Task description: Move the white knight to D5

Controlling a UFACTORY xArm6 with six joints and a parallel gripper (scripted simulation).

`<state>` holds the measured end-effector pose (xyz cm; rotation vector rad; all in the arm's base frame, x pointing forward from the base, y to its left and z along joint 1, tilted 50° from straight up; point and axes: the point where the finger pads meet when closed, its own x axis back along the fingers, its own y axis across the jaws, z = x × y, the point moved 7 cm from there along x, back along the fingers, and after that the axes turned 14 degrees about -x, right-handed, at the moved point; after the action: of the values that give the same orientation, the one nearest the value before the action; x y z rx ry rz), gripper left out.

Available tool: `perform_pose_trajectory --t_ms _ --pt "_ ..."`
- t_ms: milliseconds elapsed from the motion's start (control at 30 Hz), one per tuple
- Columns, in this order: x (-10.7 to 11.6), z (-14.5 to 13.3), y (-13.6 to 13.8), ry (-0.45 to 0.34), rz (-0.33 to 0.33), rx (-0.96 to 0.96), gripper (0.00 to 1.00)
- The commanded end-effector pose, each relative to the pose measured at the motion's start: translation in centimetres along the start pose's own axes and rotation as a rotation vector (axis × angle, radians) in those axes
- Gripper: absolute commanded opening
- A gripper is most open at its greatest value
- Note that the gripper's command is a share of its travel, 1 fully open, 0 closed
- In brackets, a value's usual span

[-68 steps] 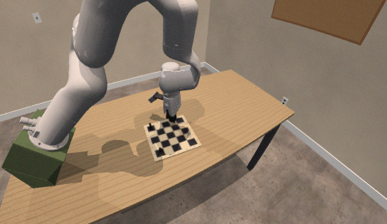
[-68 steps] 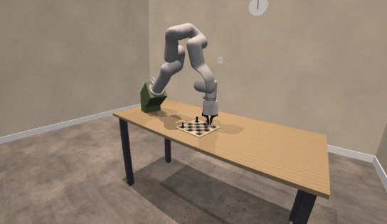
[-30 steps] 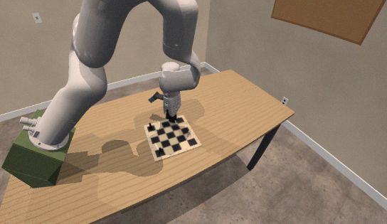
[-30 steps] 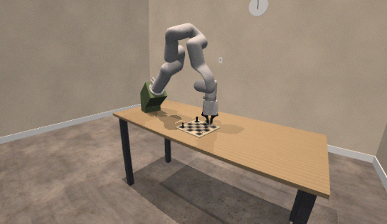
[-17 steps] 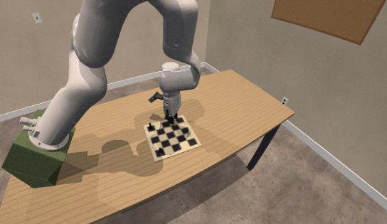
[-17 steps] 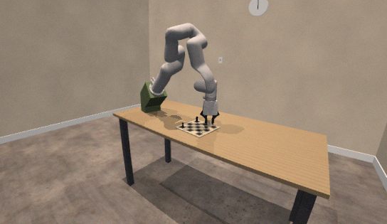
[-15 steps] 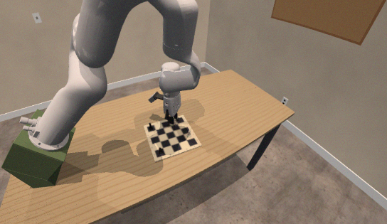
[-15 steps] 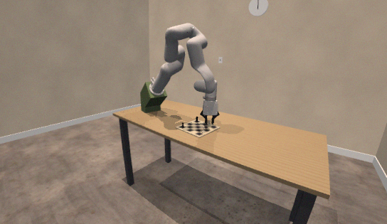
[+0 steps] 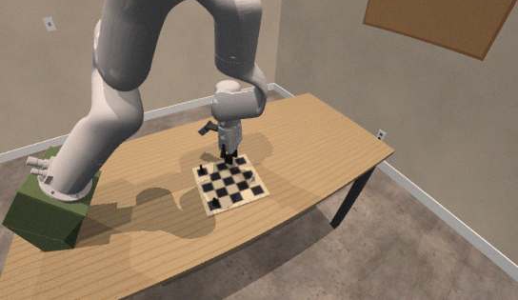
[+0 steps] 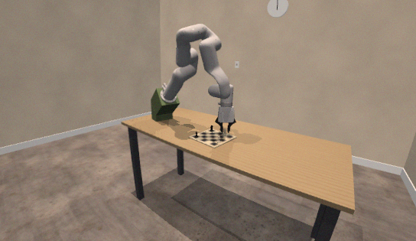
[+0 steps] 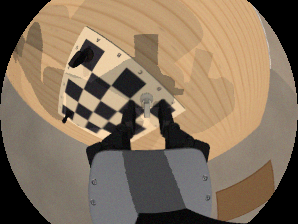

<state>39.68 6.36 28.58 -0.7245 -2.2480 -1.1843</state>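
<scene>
The gripper (image 11: 148,117) sits just below the middle of the wrist view, pointing down at the near edge of the chessboard (image 11: 100,90), its 2 dark fingers parted with a gap on either side of what stands between them. That thing is the white knight (image 11: 147,102), a small pale piece upright on a square at the board's edge, free of both fingers: the gripper is released and grips nothing. In the top view the gripper (image 9: 229,157) hangs over the upper edge of the chessboard (image 9: 261,196), near the frame's center, with black pieces at the board's upper left (image 9: 202,170) and lower left (image 9: 215,204) corners and a pale one toward its right side. The board's edge letters are small but partly readable in the wrist view. The chessboard lies on a wooden table (image 9: 324,133). At the lower left of the top view the arm rises from a green base block (image 9: 29,214).
</scene>
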Motion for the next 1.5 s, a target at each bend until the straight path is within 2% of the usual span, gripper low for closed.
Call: perform_pose_trajectory --t_ms 0,400,700,733,1467 --pt "1.1 0.0 0.1 0.0 -0.001 0.0 0.37" --pt "7.2 0.0 0.1 0.0 -0.001 0.0 0.37" --pt "8.1 0.0 0.1 0.0 -0.001 0.0 0.37" --pt "8.1 0.0 0.1 0.0 -0.001 0.0 1.0" --pt "8.2 0.0 0.1 0.0 -0.001 0.0 1.0"
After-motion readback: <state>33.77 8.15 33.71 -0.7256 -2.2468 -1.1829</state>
